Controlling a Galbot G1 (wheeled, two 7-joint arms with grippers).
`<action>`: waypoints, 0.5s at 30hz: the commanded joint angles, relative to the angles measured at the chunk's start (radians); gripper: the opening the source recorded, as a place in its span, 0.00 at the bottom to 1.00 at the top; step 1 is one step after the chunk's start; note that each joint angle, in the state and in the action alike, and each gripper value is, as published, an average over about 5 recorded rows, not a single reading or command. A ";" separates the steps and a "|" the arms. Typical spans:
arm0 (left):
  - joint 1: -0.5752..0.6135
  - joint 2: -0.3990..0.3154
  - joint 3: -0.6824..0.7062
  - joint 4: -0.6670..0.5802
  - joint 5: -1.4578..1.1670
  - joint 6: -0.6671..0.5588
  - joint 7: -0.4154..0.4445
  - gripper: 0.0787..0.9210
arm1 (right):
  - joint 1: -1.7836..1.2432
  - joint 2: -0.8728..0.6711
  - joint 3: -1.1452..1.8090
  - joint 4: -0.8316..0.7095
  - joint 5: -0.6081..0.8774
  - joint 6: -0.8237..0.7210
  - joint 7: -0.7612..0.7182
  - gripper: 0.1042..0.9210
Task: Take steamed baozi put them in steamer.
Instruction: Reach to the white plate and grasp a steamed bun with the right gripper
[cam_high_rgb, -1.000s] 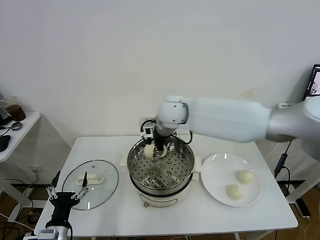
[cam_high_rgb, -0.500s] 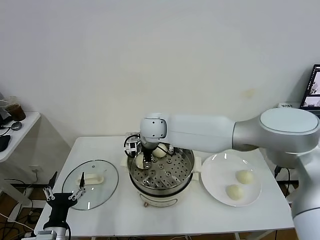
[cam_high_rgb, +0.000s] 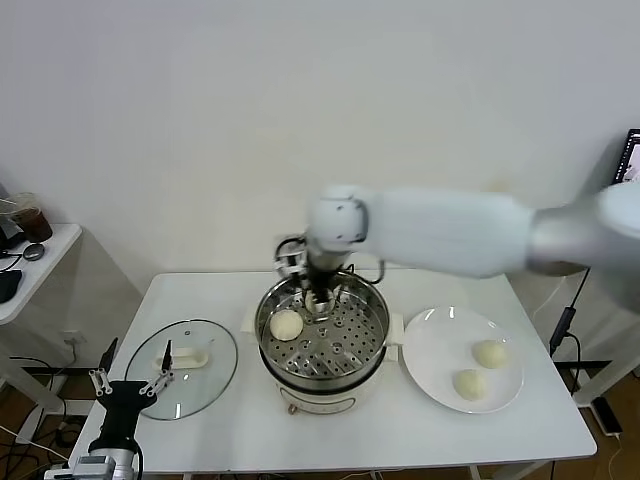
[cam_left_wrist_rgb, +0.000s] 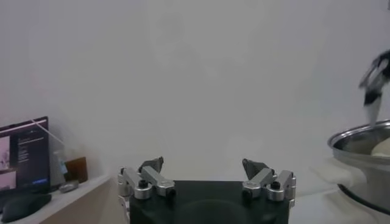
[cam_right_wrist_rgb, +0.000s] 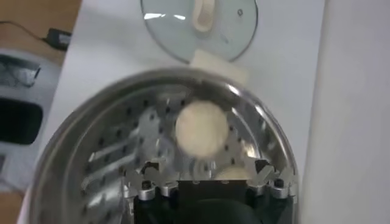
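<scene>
Baozi is lying free on the steamer's perforated tray at its left side, as the right gripper is hovering over the far part of the tray, fingers spread and empty. 2 more are sitting on the plate. The left gripper is waiting open near the lid.

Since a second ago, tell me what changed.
The right gripper let go of a bun, which now lies loose on the steamer tray, and drew back. Plate buns, lid and left gripper stayed put.
</scene>
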 joint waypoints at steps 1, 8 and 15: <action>-0.004 0.001 0.009 0.007 0.003 0.000 0.001 0.88 | 0.154 -0.379 -0.061 0.196 -0.160 0.195 -0.253 0.88; -0.011 -0.003 0.027 0.023 0.017 -0.001 0.000 0.88 | 0.037 -0.642 -0.071 0.238 -0.401 0.307 -0.251 0.88; -0.007 -0.006 0.023 0.025 0.021 -0.002 -0.001 0.88 | -0.284 -0.723 0.109 0.190 -0.533 0.326 -0.155 0.88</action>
